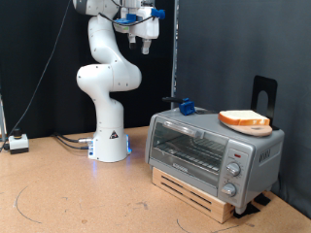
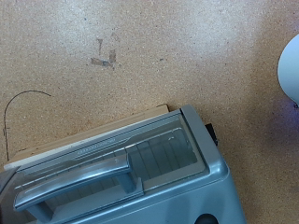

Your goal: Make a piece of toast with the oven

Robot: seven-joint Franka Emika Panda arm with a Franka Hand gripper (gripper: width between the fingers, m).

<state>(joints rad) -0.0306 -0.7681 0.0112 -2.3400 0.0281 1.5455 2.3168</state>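
Cork tabletop; oven shut, toast atop; jaws state unclear.

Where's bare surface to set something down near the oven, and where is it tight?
Free: the cork tabletop between the robot base and the oven, and across the exterior view's bottom left. Crowded: the oven top, holding the round board with the piece of toast and a blue item. The gripper hangs high above, clear of everything.
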